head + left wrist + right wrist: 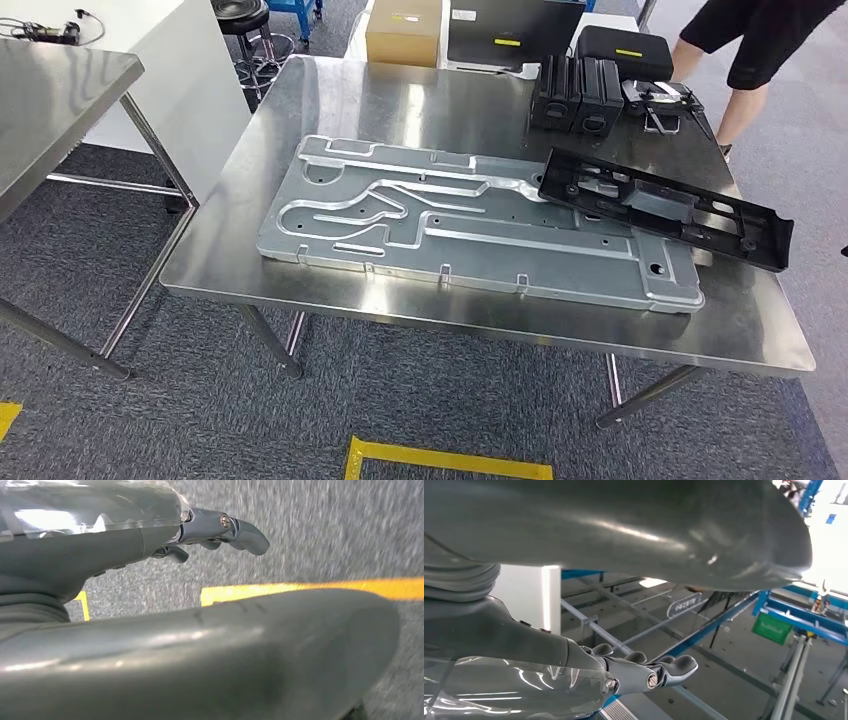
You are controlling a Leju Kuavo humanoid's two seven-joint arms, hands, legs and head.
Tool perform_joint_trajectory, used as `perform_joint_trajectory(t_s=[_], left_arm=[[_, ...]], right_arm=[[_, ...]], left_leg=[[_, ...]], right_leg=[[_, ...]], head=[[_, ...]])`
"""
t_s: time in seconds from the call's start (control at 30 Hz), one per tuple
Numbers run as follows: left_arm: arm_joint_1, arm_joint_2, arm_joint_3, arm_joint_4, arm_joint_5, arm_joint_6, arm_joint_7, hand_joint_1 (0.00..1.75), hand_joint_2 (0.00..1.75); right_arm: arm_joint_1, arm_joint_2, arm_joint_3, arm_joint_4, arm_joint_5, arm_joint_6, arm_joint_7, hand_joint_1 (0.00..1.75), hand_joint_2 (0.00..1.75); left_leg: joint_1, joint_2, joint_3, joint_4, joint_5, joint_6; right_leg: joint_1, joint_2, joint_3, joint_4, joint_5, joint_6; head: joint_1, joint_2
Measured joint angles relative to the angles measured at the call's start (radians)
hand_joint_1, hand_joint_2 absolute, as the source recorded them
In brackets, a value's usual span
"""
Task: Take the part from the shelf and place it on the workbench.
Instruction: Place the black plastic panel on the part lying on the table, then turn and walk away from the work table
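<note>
A long black plastic frame part (665,205) lies on the steel workbench (400,100), at its right side, with one end resting over a large flat aluminium plate (470,215). In the left wrist view my left hand (165,545) hangs over grey carpet with its fingers (240,532) stretched out and nothing in it. In the right wrist view my right hand (574,665) also holds nothing, its fingers (669,670) lying loosely extended, with blue shelf framing (794,615) behind it.
Black boxes (578,95), a black case (625,50) and a small metal piece stand at the workbench's far right. A cardboard box (405,30) sits beyond it. A person (750,50) stands at the back right. A second steel table (50,90) is at left. Yellow tape (445,460) marks the floor.
</note>
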Motion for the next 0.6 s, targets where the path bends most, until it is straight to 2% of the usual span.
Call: perform_joint_trajectory(t_s=[0.03, 0.07, 0.1, 0.13, 0.17, 0.2, 0.23, 0.3, 0.33, 0.37, 0.4, 0.47, 0.5, 0.53, 0.57, 0.6], left_arm=[[0.000, 0.000, 0.000, 0.000, 0.001, 0.000, -0.001, 0.00, 0.00], [-0.001, 0.000, 0.001, 0.000, 0.003, 0.000, -0.003, 0.00, 0.00], [-0.001, 0.000, 0.002, 0.000, 0.006, 0.001, -0.005, 0.00, 0.00], [-0.003, 0.000, 0.004, 0.000, 0.010, 0.002, -0.007, 0.00, 0.00], [-0.004, 0.000, 0.006, 0.000, 0.015, 0.003, -0.010, 0.00, 0.00], [-0.005, -0.001, 0.010, 0.000, 0.020, 0.004, -0.012, 0.00, 0.00], [-0.007, -0.002, 0.013, 0.000, 0.025, 0.006, -0.013, 0.00, 0.00], [-0.008, -0.003, 0.021, 0.000, 0.032, 0.007, -0.015, 0.00, 0.00], [-0.009, -0.004, 0.025, 0.000, 0.036, 0.008, -0.015, 0.00, 0.00], [-0.009, -0.004, 0.028, 0.000, 0.041, 0.009, -0.015, 0.00, 0.00], [-0.009, -0.005, 0.032, 0.000, 0.045, 0.010, -0.015, 0.00, 0.00], [-0.008, -0.005, 0.041, 0.000, 0.052, 0.012, -0.014, 0.00, 0.00], [-0.008, -0.006, 0.045, 0.000, 0.055, 0.013, -0.013, 0.00, 0.00], [-0.008, -0.006, 0.048, 0.000, 0.057, 0.013, -0.012, 0.00, 0.00], [-0.008, -0.006, 0.050, 0.000, 0.058, 0.013, -0.011, 0.00, 0.00], [-0.008, -0.006, 0.052, 0.000, 0.058, 0.013, -0.011, 0.00, 0.00]], right_arm=[[0.017, 0.007, -0.016, -0.012, 0.003, -0.004, 0.000, 0.00, 0.00], [0.032, 0.015, -0.030, -0.023, 0.006, -0.010, 0.000, 0.00, 0.00], [0.046, 0.024, -0.043, -0.035, 0.009, -0.022, -0.002, 0.00, 0.00], [0.058, 0.037, -0.056, -0.049, 0.014, -0.039, -0.007, 0.00, 0.00], [0.070, 0.056, -0.066, -0.064, 0.020, -0.063, -0.016, 0.00, 0.00], [0.083, 0.082, -0.071, -0.080, 0.030, -0.091, -0.025, 0.00, 0.00], [0.094, 0.110, -0.072, -0.094, 0.043, -0.122, -0.034, 0.00, 0.00], [0.118, 0.178, -0.061, -0.119, 0.075, -0.191, -0.045, 0.00, 0.00], [0.132, 0.220, -0.052, -0.132, 0.087, -0.229, -0.052, 0.00, 0.00], [0.149, 0.273, -0.041, -0.146, 0.091, -0.271, -0.063, 0.00, 0.00], [0.167, 0.336, -0.031, -0.156, 0.083, -0.312, -0.081, 0.00, 0.00], [0.197, 0.479, -0.019, -0.154, 0.038, -0.383, -0.142, 0.00, 0.00], [0.206, 0.552, -0.016, -0.141, 0.014, -0.410, -0.177, 0.00, 0.00], [0.213, 0.613, -0.015, -0.126, -0.004, -0.430, -0.208, 0.00, 0.00], [0.218, 0.666, -0.014, -0.112, -0.016, -0.443, -0.232, 0.00, 0.00], [0.222, 0.703, -0.014, -0.103, -0.021, -0.446, -0.243, 0.00, 0.00]], left_leg=[[-0.001, 0.003, -0.014, 0.004, 0.007, -0.001], [-0.001, 0.005, -0.027, 0.008, 0.014, -0.002], [-0.001, 0.006, -0.040, 0.014, 0.019, -0.005], [-0.001, 0.007, -0.051, 0.020, 0.025, -0.008], [-0.001, 0.007, -0.058, 0.026, 0.029, -0.013], [-0.002, 0.006, -0.061, 0.029, 0.034, -0.018], [-0.001, 0.006, -0.063, 0.031, 0.039, -0.025], [0.000, 0.004, -0.064, 0.030, 0.049, -0.038], [0.002, 0.004, -0.070, 0.038, 0.039, -0.045], [0.003, 0.003, -0.079, 0.058, 0.012, -0.051], [0.004, 0.002, -0.092, 0.097, -0.033, -0.056], [0.005, 0.002, -0.122, 0.218, -0.132, -0.061], [0.005, 0.002, -0.128, 0.274, -0.156, -0.063], [0.005, 0.002, -0.124, 0.308, -0.156, -0.064], [0.004, 0.002, -0.100, 0.304, -0.133, -0.063], [0.004, 0.002, -0.058, 0.263, -0.103, -0.059]], right_leg=[[0.000, 0.000, 0.005, 0.027, -0.001, 0.002], [-0.001, 0.000, 0.028, 0.015, 0.017, 0.003], [-0.002, 0.000, 0.069, -0.030, 0.044, 0.003], [-0.003, 0.000, 0.124, -0.104, 0.059, 0.001], [0.000, 0.000, 0.175, -0.175, 0.064, -0.004], [0.003, 0.001, 0.211, -0.228, 0.063, -0.011], [0.007, 0.002, 0.231, -0.259, 0.057, -0.019], [0.010, 0.002, 0.227, -0.268, 0.067, -0.037], [0.009, 0.000, 0.220, -0.270, 0.076, -0.044], [0.007, -0.003, 0.210, -0.273, 0.087, -0.052], [0.005, -0.005, 0.197, -0.274, 0.099, -0.058], [0.007, -0.007, 0.166, -0.272, 0.121, -0.063], [0.007, -0.008, 0.149, -0.270, 0.132, -0.064], [0.007, -0.008, 0.131, -0.266, 0.143, -0.064], [0.007, -0.007, 0.113, -0.262, 0.153, -0.063], [0.008, -0.005, 0.096, -0.257, 0.163, -0.062]], head=[[0.000, 0.000], [0.000, 0.000], [0.000, 0.000], [0.000, 0.000], [-0.001, 0.000], [0.000, 0.000], [0.000, 0.000], [0.000, 0.000], [0.000, 0.000], [0.000, 0.000], [0.000, 0.000], [0.000, 0.000], [0.000, 0.000], [0.000, 0.000], [0.000, 0.000], [0.000, 0.000]])
